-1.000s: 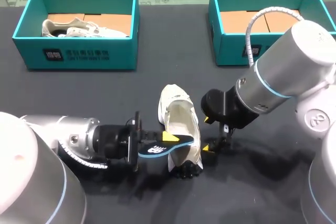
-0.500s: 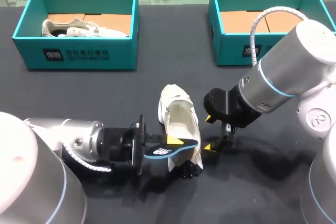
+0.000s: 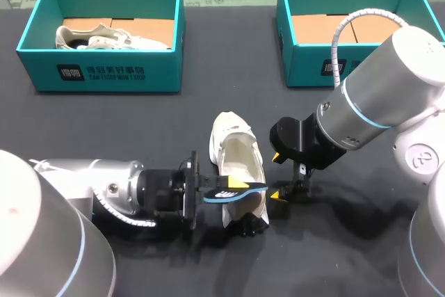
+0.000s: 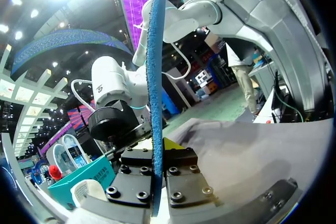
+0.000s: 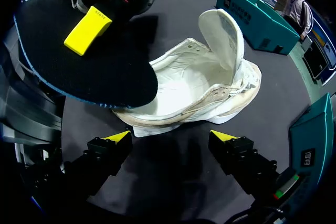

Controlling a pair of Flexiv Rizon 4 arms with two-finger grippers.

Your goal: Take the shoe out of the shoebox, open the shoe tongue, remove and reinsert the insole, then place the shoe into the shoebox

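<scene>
Insole [image 3: 254, 188] clamped in left gripper [image 3: 235, 186] over shoe [image 3: 240, 154]; right gripper [image 3: 278, 176] spread beside it.

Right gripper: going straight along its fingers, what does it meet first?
Probably the side of the white shoe, just ahead of the open right gripper. Depth is unclear; the table could come first.

Cream-white fabric shoe [image 3: 238, 160], charcoal tabletop [image 3: 208, 113], teal cardboard shoebox [image 3: 42, 74] with black print; black foam insole [image 5: 105, 72] rimmed in blue.
</scene>
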